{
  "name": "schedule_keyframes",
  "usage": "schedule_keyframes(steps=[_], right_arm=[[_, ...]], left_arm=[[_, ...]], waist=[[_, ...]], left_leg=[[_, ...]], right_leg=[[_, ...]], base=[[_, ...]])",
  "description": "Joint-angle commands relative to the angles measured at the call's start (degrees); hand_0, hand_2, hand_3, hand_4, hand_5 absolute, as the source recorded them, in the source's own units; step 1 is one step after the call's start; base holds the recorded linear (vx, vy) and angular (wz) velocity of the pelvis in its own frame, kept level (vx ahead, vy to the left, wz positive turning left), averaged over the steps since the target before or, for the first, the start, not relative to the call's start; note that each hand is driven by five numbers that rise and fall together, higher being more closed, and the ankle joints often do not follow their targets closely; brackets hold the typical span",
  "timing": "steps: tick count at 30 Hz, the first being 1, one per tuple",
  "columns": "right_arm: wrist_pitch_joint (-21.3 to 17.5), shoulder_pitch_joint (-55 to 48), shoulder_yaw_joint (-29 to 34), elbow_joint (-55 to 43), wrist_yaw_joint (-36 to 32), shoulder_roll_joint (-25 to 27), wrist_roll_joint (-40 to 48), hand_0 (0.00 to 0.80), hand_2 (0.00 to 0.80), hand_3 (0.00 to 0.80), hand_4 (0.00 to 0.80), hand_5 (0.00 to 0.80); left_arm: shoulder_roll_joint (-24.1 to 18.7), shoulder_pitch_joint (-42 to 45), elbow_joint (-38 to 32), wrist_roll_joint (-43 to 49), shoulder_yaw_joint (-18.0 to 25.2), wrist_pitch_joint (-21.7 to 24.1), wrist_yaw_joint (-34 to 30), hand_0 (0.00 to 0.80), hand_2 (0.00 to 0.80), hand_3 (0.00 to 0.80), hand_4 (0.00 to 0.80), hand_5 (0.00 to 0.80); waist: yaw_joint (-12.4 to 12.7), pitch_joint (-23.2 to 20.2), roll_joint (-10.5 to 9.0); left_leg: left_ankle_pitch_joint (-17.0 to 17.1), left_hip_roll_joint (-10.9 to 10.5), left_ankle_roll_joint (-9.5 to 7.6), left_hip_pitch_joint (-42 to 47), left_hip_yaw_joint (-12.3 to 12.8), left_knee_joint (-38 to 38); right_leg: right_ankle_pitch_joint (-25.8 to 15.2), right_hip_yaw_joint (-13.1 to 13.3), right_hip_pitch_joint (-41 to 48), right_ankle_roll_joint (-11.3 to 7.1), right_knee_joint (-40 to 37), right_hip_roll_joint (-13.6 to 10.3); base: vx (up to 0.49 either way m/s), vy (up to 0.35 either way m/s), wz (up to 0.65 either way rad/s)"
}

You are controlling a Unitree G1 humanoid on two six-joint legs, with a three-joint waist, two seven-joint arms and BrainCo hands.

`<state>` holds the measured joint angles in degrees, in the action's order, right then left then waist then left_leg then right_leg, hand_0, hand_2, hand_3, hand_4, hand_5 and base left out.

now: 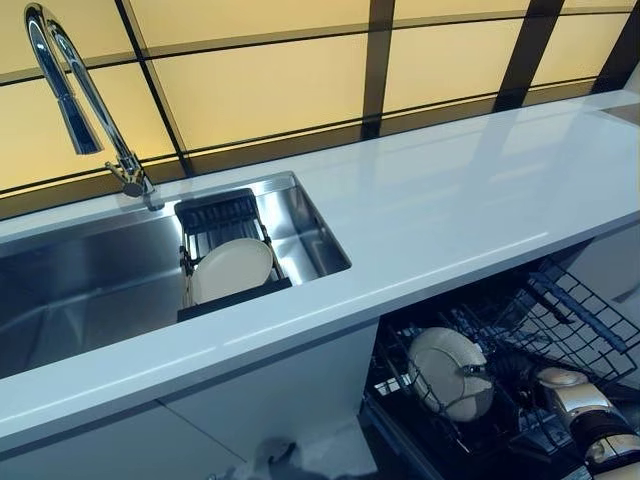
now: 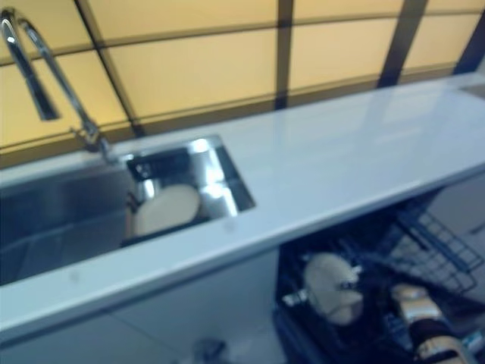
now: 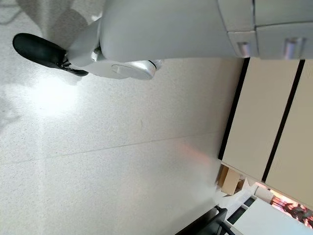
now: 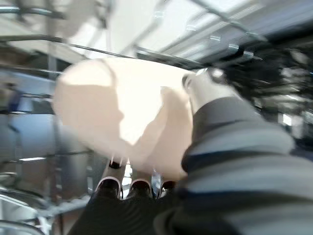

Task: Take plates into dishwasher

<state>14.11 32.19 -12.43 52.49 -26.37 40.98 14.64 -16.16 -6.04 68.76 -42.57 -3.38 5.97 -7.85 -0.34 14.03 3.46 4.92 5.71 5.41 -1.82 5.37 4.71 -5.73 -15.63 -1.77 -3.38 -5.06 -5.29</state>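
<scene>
A cream plate (image 1: 445, 365) stands on edge in the lower dishwasher rack (image 1: 570, 325), below the counter. My right hand (image 1: 478, 373) reaches in from the lower right and is shut on this plate. In the right wrist view the thumb (image 4: 208, 90) lies over the plate's face (image 4: 117, 112) and the fingers (image 4: 139, 187) curl under its rim. A second cream plate (image 1: 232, 268) leans in a black drying rack (image 1: 222, 213) inside the steel sink (image 1: 80, 290). My left hand shows in no view.
The white counter (image 1: 450, 210) runs above the open dishwasher. A tall chrome faucet (image 1: 85, 100) stands behind the sink. White cabinet fronts (image 1: 250, 400) lie below the sink, left of the dishwasher. The left wrist view shows speckled floor (image 3: 122, 161) and cabinets.
</scene>
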Motion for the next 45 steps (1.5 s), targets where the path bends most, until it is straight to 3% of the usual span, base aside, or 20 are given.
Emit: schedule_keyframes(steps=[1,4,11,13,23,28,31,33,35,40,45], right_arm=[[0.25,2.46,-2.12,0.02,0.31,-0.97,0.61,0.000,0.000,0.000,0.000,0.000],[1.23,2.13,-1.61,-1.70,0.55,0.11,1.08,0.000,0.000,0.000,0.000,0.000],[5.00,-0.07,1.88,-7.80,-1.13,9.09,2.64,0.000,0.000,0.000,0.000,0.000],[5.14,-0.42,2.18,-8.03,-1.40,10.00,2.86,0.000,0.000,0.000,0.000,0.000],[5.41,1.03,5.83,-4.18,-6.19,24.16,2.51,0.000,0.000,0.000,0.000,0.000],[3.44,5.50,5.01,0.10,-5.45,28.78,2.11,0.000,0.000,0.000,0.000,0.000],[0.44,10.18,1.99,1.55,-0.56,31.42,-2.78,0.000,0.000,0.000,0.000,0.000],[-0.48,16.14,-3.78,3.70,5.44,34.26,-12.34,0.000,0.000,0.000,0.000,0.000],[-1.17,21.49,-8.38,5.71,8.54,35.97,-15.18,0.000,0.000,0.000,0.000,0.000],[-1.35,33.28,-18.04,5.08,15.00,37.21,-16.35,0.000,0.000,0.000,0.000,0.000],[-3.47,40.30,-25.04,-2.62,21.73,35.49,-16.74,0.000,0.000,0.000,0.000,0.000]], left_arm=[[-1.63,-4.08,0.81,-1.23,-2.37,1.29,0.27,0.000,0.000,0.000,0.000,0.000],[-1.77,-3.78,0.68,-1.05,-2.37,1.29,0.36,0.000,0.000,0.000,0.000,0.000],[-2.62,-1.69,0.90,-0.09,-0.97,0.94,0.29,0.000,0.000,0.000,0.000,0.000],[-2.66,-1.31,0.96,-0.02,-0.92,1.06,0.19,0.000,0.000,0.000,0.000,0.000],[-3.83,1.81,2.04,1.22,0.85,1.49,-0.84,0.000,0.000,0.000,0.000,0.000],[-3.94,2.57,2.56,1.36,0.77,1.76,-0.98,0.000,0.000,0.000,0.000,0.000],[-3.79,3.04,2.61,0.97,0.44,1.74,-0.68,0.000,0.000,0.000,0.000,0.000],[-3.62,3.32,2.23,0.47,-0.50,1.88,-0.34,0.000,0.000,0.000,0.000,0.000],[-3.44,3.42,1.90,0.16,-1.23,1.97,0.12,0.000,0.000,0.000,0.000,0.000],[-4.04,3.15,1.78,-0.62,-2.29,1.74,0.68,0.000,0.000,0.000,0.000,0.000],[-3.35,3.18,1.15,-1.49,-2.42,1.37,1.47,0.000,0.000,0.000,0.000,0.000]], waist=[[1.67,0.08,-4.03],[1.46,-0.11,-4.45],[0.17,-1.94,-7.13],[0.12,-2.16,-7.34],[-0.15,-5.44,-10.31],[0.42,-6.66,-11.13],[0.96,-7.54,-11.51],[1.79,-7.94,-11.81],[2.22,-7.97,-11.85],[3.09,-8.22,-12.26],[3.61,-8.46,-12.05]], left_leg=[[-0.84,-2.25,-1.81,-0.66,1.56,0.29],[-0.92,-2.15,-1.82,-0.36,1.64,0.29],[-1.44,-1.38,-1.73,1.45,2.77,0.29],[-1.48,-1.28,-1.72,1.66,2.91,0.29],[-1.96,-0.75,-1.65,3.53,4.04,0.29],[-1.98,-0.63,-1.72,4.01,4.10,0.29],[-1.94,-0.75,-1.84,4.11,4.09,0.29],[-1.78,-0.86,-1.89,3.90,3.91,0.29],[-1.74,-0.90,-1.92,3.81,3.71,0.29],[-1.68,-1.34,-2.03,3.47,2.78,0.29],[-1.54,-1.80,-2.09,2.98,1.92,0.29]], right_leg=[[0.37,1.58,0.74,-1.78,0.46,-1.55],[0.41,1.73,0.99,-1.76,0.46,-1.38],[0.56,2.55,2.55,-1.95,0.08,-0.68],[0.59,2.55,2.75,-1.97,0.06,-0.64],[0.98,2.87,4.42,-2.20,0.06,0.09],[1.01,2.55,5.08,-2.30,0.06,0.31],[1.02,2.29,5.38,-2.36,0.06,0.36],[0.99,1.96,5.38,-2.50,0.06,0.25],[0.98,1.66,5.50,-2.62,0.06,0.16],[0.96,1.26,5.54,-2.79,0.06,0.04],[1.05,0.62,5.56,-2.92,0.06,-0.34]], base=[[0.039,-0.008,0.03],[0.032,-0.006,0.04],[0.060,0.010,0.00],[0.046,0.014,-0.01],[0.056,0.017,-0.03],[0.042,0.008,0.00],[0.031,0.032,-0.02],[0.005,0.036,-0.03],[-0.007,0.016,0.00],[0.002,0.006,0.01],[0.012,0.039,0.03]])
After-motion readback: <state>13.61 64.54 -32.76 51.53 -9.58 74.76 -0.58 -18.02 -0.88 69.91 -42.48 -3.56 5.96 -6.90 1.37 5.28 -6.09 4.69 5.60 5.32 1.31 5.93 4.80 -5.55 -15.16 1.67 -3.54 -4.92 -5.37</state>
